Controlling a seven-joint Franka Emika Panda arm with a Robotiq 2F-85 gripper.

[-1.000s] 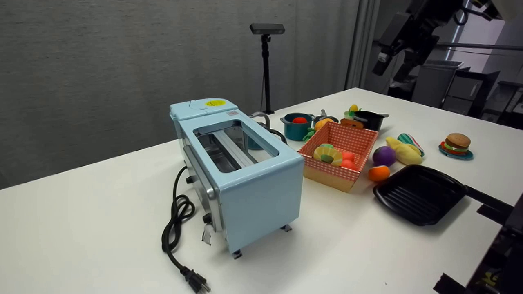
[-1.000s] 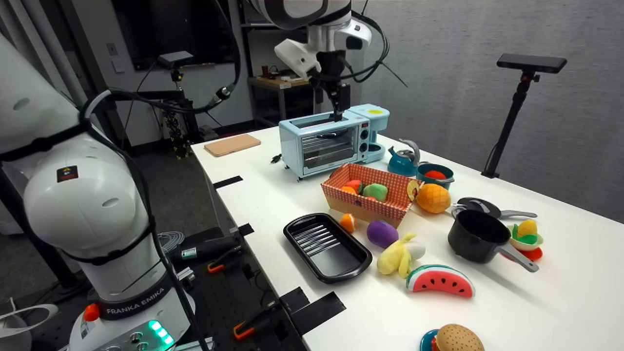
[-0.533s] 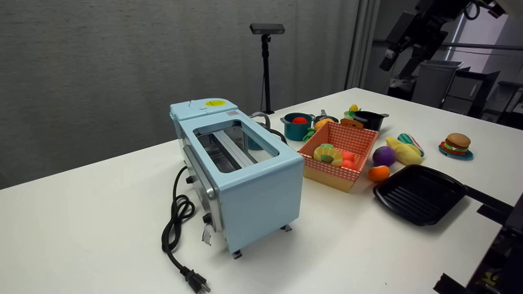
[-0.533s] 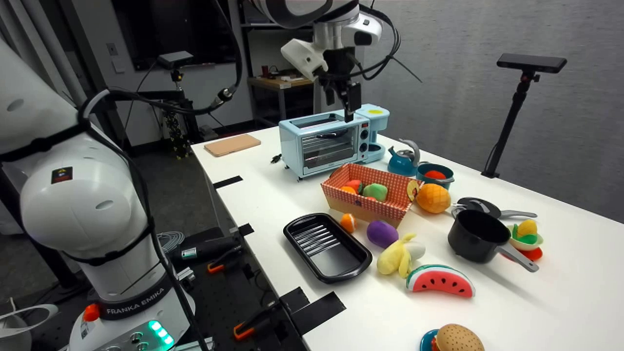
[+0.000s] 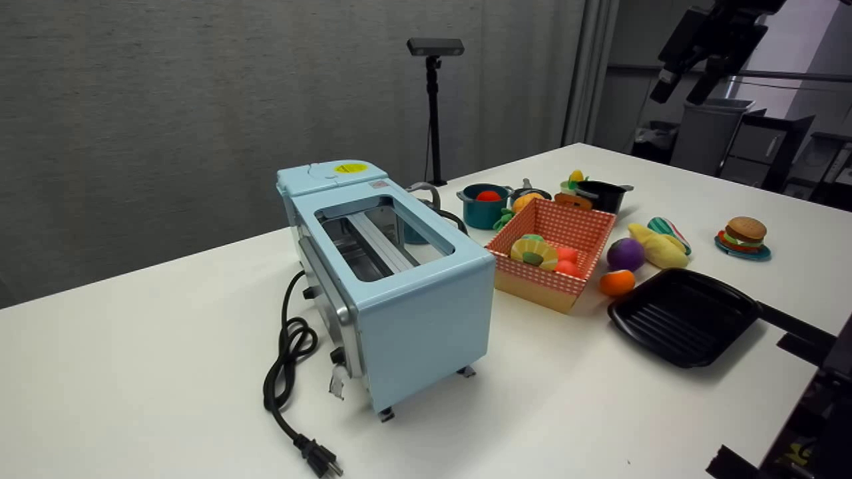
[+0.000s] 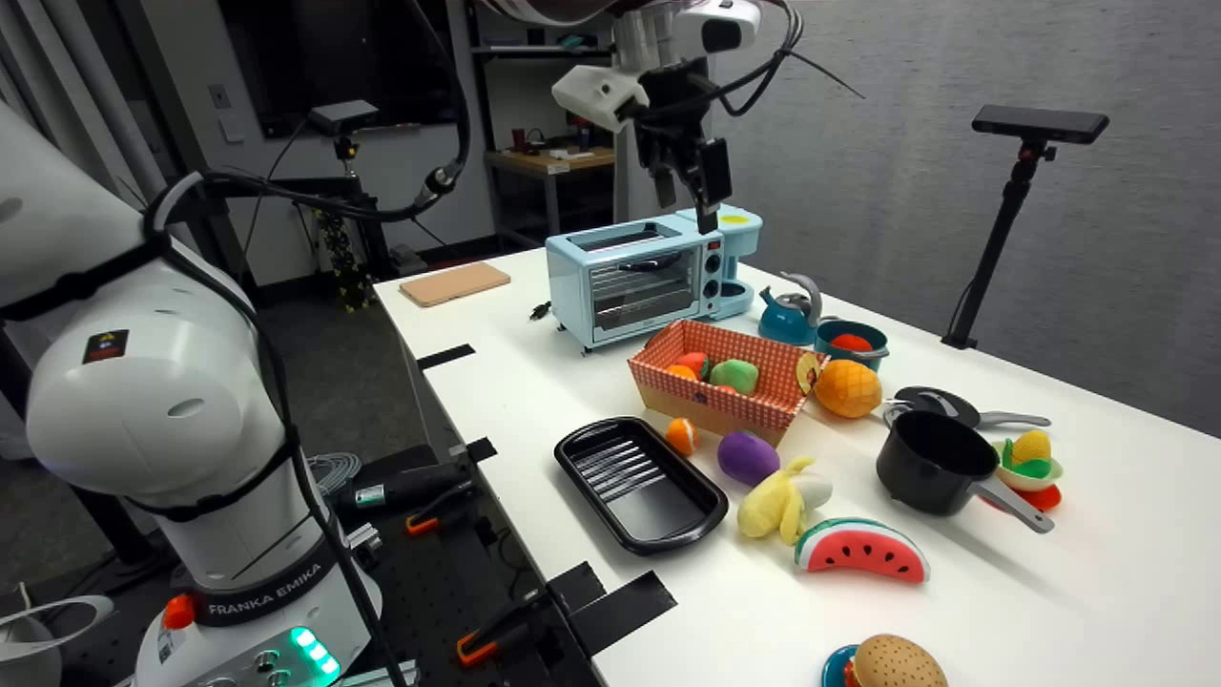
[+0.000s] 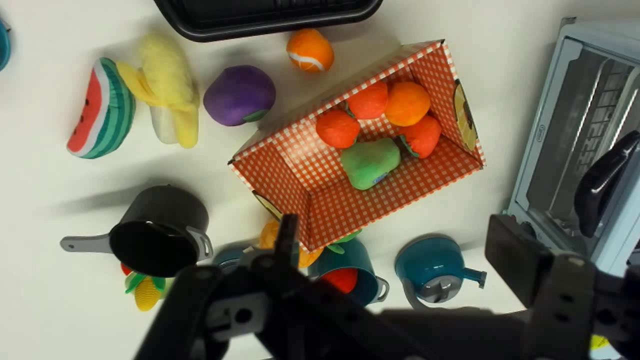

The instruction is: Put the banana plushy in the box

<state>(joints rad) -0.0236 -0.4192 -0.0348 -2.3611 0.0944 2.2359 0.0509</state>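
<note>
In an exterior view, we've the gripper [image 5: 680,94] high above the table [image 5: 566,399], prob. for clearance. In an exterior view, the banana plushy [image 6: 775,502] lies btwn purple plush [image 6: 749,458] & watermelon plush [image 6: 861,551], outside the box [image 6: 723,410], open-topped presumably for drop-ins. In wrist view, we see jaws wide w/ nothing held, prob. to fit the banana plushy.

The yellow banana [image 7: 169,82], part-peeled to a whitish end, lies near the box [image 7: 370,205], outside it; the box stands upright, open-topped, tan outside, red-checked within.
</note>
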